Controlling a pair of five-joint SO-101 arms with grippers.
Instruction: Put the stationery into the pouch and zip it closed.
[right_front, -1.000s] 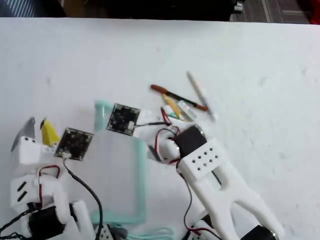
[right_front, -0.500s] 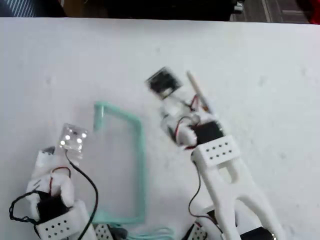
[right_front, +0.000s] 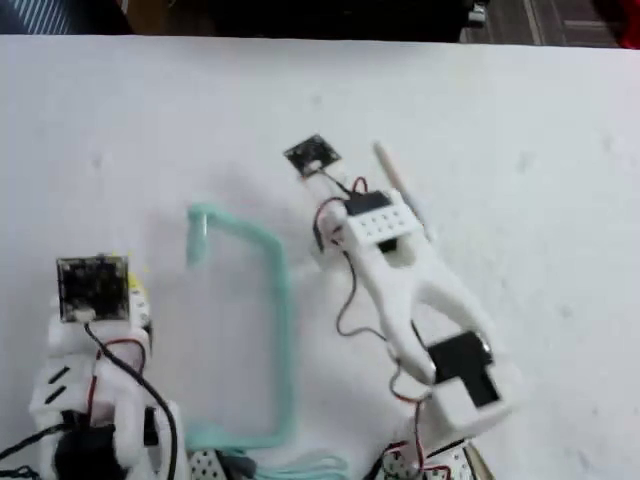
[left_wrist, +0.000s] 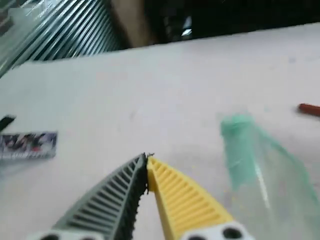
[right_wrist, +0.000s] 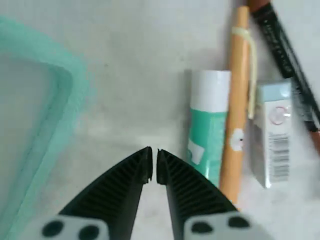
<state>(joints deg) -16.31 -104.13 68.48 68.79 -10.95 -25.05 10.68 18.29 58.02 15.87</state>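
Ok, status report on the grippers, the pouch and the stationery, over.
Both shut, empty: left gripper beside pouch, right gripper between pouch and glue stick. Glue stick, pens, small box on table, outside pouch. Nothing blocking.

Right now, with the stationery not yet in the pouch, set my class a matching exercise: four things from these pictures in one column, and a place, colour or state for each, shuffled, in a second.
Things
1 pouch
2 left gripper
3 orange pen
4 small box

Descriptions
a lies between the green and white tube and the small box
b one grey finger, one yellow, shut together
c clear, with a teal edge
d carries a barcode

Pairs: 1-c, 2-b, 3-a, 4-d
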